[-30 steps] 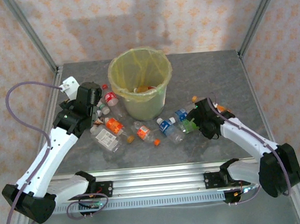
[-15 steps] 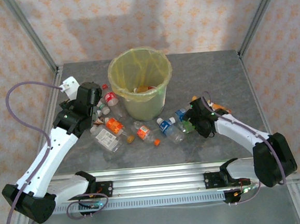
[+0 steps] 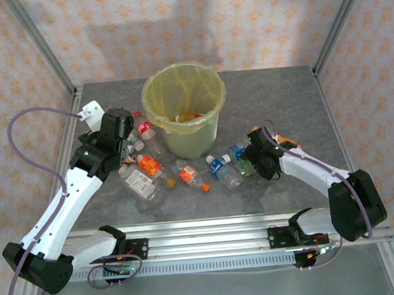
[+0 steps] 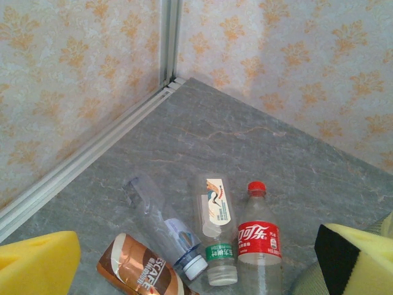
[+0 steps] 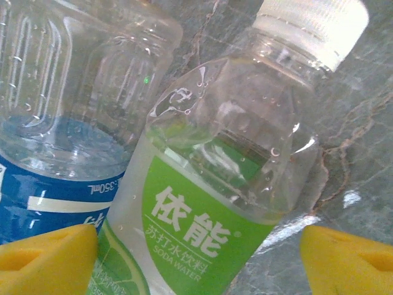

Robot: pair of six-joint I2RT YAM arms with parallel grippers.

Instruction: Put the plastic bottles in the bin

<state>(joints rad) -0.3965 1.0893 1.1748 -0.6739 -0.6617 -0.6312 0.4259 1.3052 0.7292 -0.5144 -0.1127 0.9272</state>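
The right pincer (image 3: 254,158) has slid leftward in the top view, and its open pads (image 5: 43,255) now straddle the green-labelled bottle (image 5: 209,184) lying on the worktop (image 3: 282,100) lower right of the bin (image 3: 190,142) (closing looks next). The left pincer (image 4: 196,263), open too, hasn't moved from above the red-capped bottle (image 4: 258,236).

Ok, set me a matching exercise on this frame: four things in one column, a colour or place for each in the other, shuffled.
Things:
1. bin
2. green-label bottle
3. red-label bottle
4. blue-label bottle

Descriptions:
A. red cap
B. beside the green-label bottle
C. lined with a yellow bag
D. white cap

Pairs: 1-C, 2-D, 3-A, 4-B
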